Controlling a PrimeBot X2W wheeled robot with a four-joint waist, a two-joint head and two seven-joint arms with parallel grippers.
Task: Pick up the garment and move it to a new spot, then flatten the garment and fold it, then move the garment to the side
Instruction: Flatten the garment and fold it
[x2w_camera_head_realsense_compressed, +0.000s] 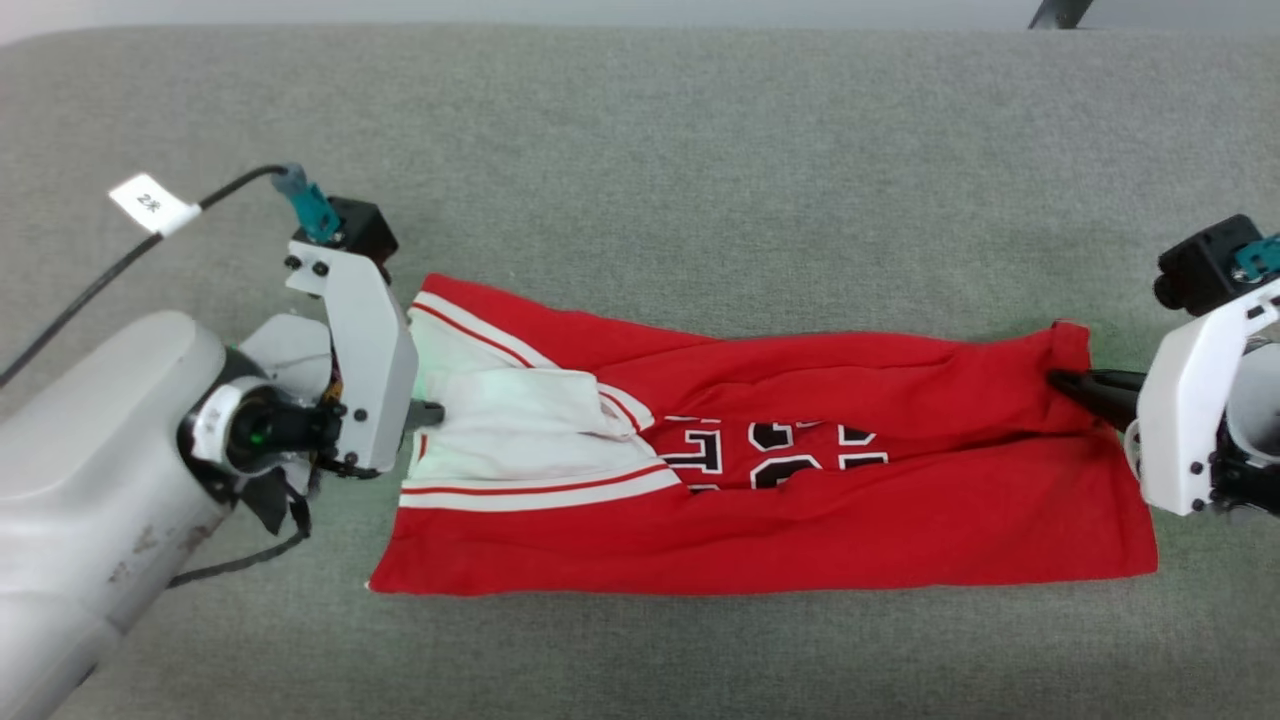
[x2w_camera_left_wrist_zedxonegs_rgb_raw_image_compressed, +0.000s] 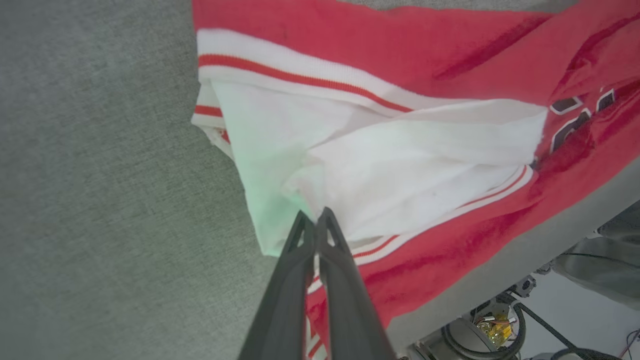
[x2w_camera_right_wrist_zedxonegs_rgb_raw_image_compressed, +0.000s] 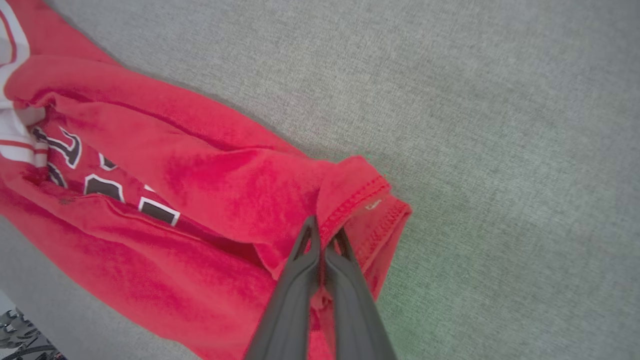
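— Any writing to read?

— On the garment, black lettering edged in white, half swallowed by folds. Blocky strokes like a T, a few rounded shapes, no whole word legible. On the white tag around the black cable by the left arm, possibly a 2 plus one more mark, too small to be sure.

— And the left gripper?

— Fingers pressed together, pinching a pleat of the white sleeve at the garment's left end, just beside the red-and-white striped trim. Faint green glow on the cloth near the tips.

— Right gripper?

— Likewise closed tight, clamped on the stitched red hem at the far right corner, with that corner bunched up around the fingertips.

— Whereabouts of the garment, exactly?

— Stretched sideways between the two grippers on the grey fabric surface, across the middle of the head view. Folded lengthwise: rear long edge wrinkled and drawn toward the centre, near long edge flat and straight. Sleeve end to the robot's left, hem end to its right. In the left wrist view, near edge of the garment close to the surface's own edge, with cables and hardware visible below.
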